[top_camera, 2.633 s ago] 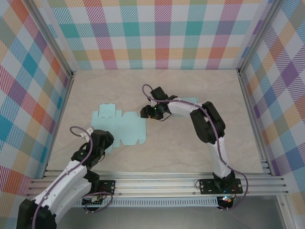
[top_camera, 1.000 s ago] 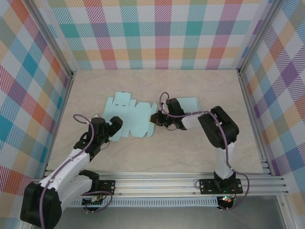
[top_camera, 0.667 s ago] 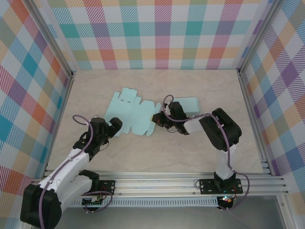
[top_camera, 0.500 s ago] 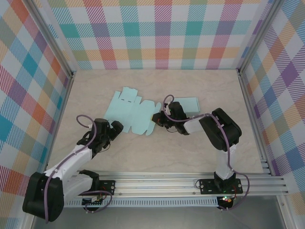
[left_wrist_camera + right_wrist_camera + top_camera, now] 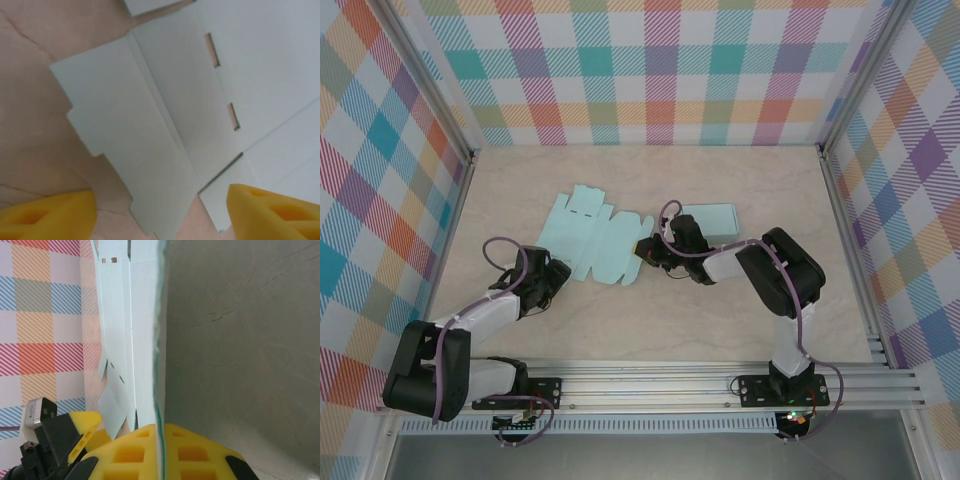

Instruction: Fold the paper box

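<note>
On table (image 5: pixel 740 310), ctr-left, toward 10 o'clock: paper box (image 5: pixel 600 235), flat unfolded blank, pale blue. Clenched by right gripper (image 5: pixel 646 250) at its 3 o'clock edge, sheet nipped tight. At 8 o'clock corner, left gripper (image 5: pixel 556 273) spread apart, straddling stepped flap (image 5: pixel 115 150), nothing grasped. Prob. very light thin card: fairly stiff across panels, hinging readily at crease (image 5: pixel 157 100), easy to crumple or tear near slots (image 5: pixel 213 50). Likely to skate on smooth top w/o an anchor. Best taken by flap edge close to a crease, not mid-panel; gentle pinch, opposite edge pinned.
</note>
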Controlling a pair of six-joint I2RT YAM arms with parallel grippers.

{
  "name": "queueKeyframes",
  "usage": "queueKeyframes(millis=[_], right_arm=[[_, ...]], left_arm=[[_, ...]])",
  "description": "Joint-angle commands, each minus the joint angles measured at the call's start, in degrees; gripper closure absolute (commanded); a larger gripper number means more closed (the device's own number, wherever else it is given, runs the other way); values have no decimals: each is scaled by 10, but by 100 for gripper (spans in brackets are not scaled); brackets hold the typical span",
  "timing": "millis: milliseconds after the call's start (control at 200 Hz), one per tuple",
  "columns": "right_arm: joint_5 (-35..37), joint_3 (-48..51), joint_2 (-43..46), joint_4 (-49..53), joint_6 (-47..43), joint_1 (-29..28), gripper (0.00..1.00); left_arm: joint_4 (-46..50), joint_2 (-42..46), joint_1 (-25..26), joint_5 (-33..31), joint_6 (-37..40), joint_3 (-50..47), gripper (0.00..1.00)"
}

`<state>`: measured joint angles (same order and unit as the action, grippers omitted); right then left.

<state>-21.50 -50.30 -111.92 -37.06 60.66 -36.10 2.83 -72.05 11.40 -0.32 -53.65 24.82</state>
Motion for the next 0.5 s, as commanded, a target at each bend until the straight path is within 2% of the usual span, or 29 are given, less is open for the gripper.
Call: queueKeyframes(millis=[0,60,115,285,495], right_arm=[[-5,9,-1,-13,8,-6,100],[-7,8,-1,-8,9,-9,100],[-8,10,-1,-2,9,-11,100],[-2,26,7,5,9,-19,100],[1,39,13,5,10,-24,100]], left_arm=[[-133,-56,-11,-12,22,7,43],[-125,-60,-11,-29,37,16,54],[-111,-64,-11,-41,52,28,60],[-102,-92,-11,-51,82,50,67],[-128,-129,-11,-39,99,59,93]])
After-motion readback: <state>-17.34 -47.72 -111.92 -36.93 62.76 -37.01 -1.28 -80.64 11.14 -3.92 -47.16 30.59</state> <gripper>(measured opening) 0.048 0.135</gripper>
